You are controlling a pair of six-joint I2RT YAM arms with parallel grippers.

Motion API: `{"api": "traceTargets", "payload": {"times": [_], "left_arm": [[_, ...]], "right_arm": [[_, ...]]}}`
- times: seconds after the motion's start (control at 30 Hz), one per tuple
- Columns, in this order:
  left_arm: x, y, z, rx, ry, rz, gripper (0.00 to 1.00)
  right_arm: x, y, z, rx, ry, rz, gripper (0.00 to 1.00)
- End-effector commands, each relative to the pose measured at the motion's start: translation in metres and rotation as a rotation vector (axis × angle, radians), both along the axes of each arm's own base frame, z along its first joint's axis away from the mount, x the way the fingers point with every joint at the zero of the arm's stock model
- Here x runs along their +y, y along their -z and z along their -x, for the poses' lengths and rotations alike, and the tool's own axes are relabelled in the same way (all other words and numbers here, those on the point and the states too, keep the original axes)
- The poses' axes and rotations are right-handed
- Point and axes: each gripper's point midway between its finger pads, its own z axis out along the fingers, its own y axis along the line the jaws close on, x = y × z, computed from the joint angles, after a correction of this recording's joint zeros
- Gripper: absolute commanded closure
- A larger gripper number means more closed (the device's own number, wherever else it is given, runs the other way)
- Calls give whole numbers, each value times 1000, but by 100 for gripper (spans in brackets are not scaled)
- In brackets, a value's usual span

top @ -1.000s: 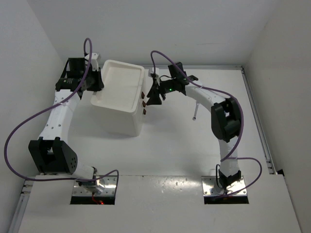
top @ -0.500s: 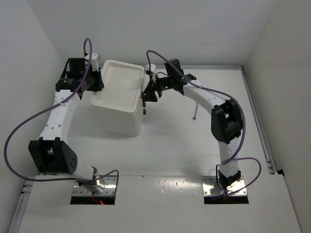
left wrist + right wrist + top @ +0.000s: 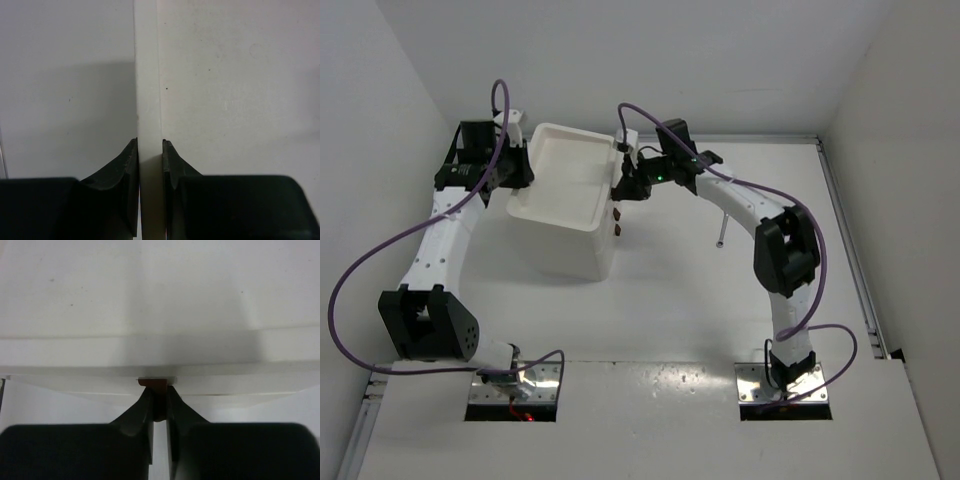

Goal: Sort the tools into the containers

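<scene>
Surface: white tabletop (image 3: pixel 670 310), boxed in by plain white walls (image 3: pixel 620 60), seen from above.
Containers: white plastic drawer unit (image 3: pixel 570 250) is parked far-left on the table, with the shallow tray top up and the drawer fronts facing right.
Left claw: left gripper (image 3: pixel 149 145) is clamped tight on the unit's thin left rim.
Right claw: right gripper (image 3: pixel 160 392) is pinched shut around the small dark brown knob (image 3: pixel 157 383) just under the tray lip.
Tools: one slim silvery tool (image 3: pixel 722 228) is spotted lying on the table, well right of the unit. What kind it is can't be told.

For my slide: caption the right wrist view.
Right gripper closed on the small dark brown knob of the white plastic drawer unit.
</scene>
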Motion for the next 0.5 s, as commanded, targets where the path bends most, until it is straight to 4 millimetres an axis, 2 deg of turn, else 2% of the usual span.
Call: {"api": "traceTargets", "payload": {"times": [0.0,0.03,0.13,0.17,0.2,0.23,0.27,0.3,0.4,0.47], "left_arm": [[-23,35,22,151,27,121,100],[-19,34,18,140,4,113,100],[-9,28,16,111,-69,95,100],[-7,23,14,91,-87,93,100],[-4,20,13,80,-97,86,100],[-2,16,11,72,-118,84,100],[-2,16,11,72,-118,84,100],[0,12,9,62,-133,85,100],[8,7,8,42,-177,86,100],[10,-4,8,5,-195,92,100]], "right_arm": [[8,-50,-4,-141,-11,-74,93],[3,-54,-6,-154,-7,-72,96],[-7,-44,-1,-140,-7,-46,99],[-14,-35,-1,-127,6,-26,99],[-23,-39,-1,-155,7,-21,99],[-27,-30,7,-137,1,-3,100],[-36,-27,5,-137,17,12,100],[-45,-30,6,-146,26,18,100],[-67,-19,12,-122,50,43,100],[-80,-15,8,-119,73,51,100]]}}
